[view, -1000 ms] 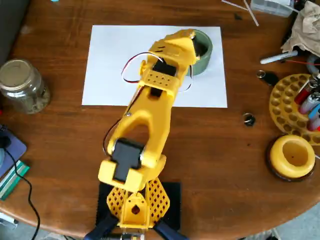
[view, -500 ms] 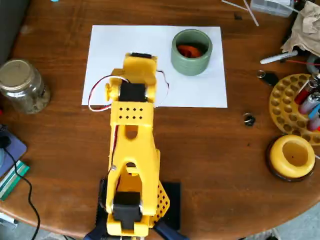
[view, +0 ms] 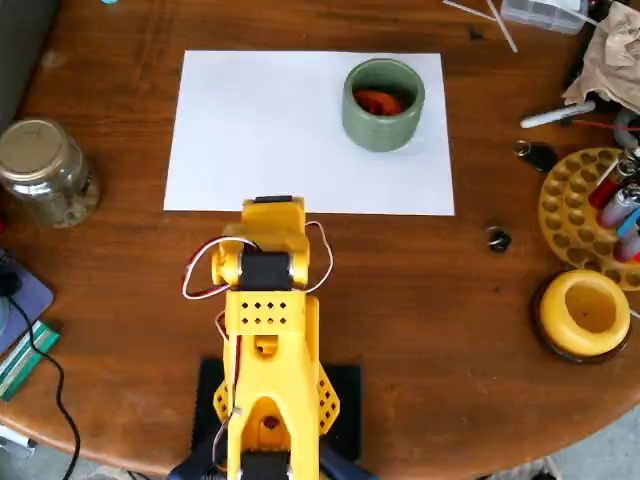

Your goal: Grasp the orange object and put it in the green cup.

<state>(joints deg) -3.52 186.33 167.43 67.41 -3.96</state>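
Since half a second ago the yellow arm (view: 265,340) has pulled back toward its base at 6 o'clock and is now off the white paper sheet (view: 260,130). At 9 o'clock, a glass jar (view: 45,170) stands on the wooden worktop (view: 440,290). The hand is hidden under the arm, so I cannot tell if it is spread or pressed together. At 1 o'clock, the orange object (view: 378,101) lies inside the green cup (view: 383,105). At 3 o'clock stands a round yellow holder (view: 585,312).
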